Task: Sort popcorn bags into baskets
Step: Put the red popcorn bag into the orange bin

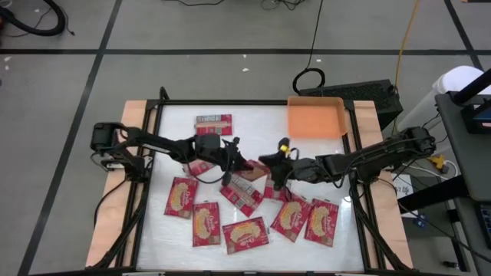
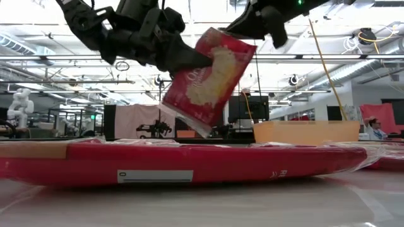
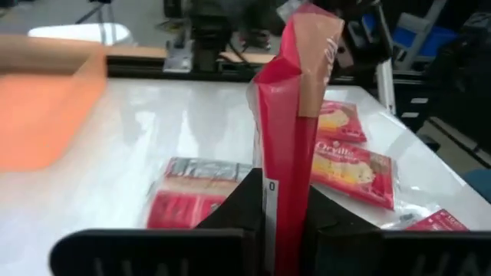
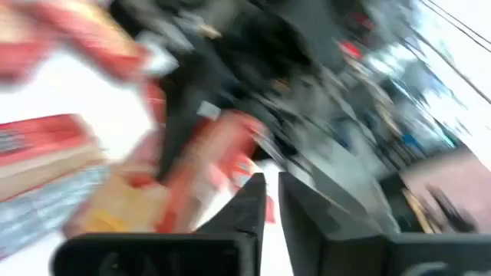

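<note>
My left gripper [image 1: 234,159] is over the middle of the table, shut on one red popcorn packet [image 2: 211,75], which is lifted above the pile. In the left wrist view this packet [image 3: 295,100] stands edge-on between the fingers. My right gripper [image 1: 270,167] hovers close beside it on the right, fingers shut and holding nothing [image 4: 271,199]. Several other packets lie flat on the table, such as one near the far edge [image 1: 213,123] and one at the near edge [image 1: 245,234]. The orange tray [image 1: 314,116] sits at the far right corner. My left gripper pinches the packet between its two fingers, one on each flat face, at the end nearest the wrist [image 3: 285,207]. The fingers [image 2: 180,60] come slanting down from the table's left. The packet is lifted clear and tilted, its free end [image 2: 230,41] pointing up toward the right gripper.
A red packet [image 2: 189,161] lies flat right in front of the low camera. One grey-white panel packet lies under the grippers. The table's dark frame rails [image 1: 153,153] run along its sides. The tray [image 2: 306,132] holds nothing that I can see.
</note>
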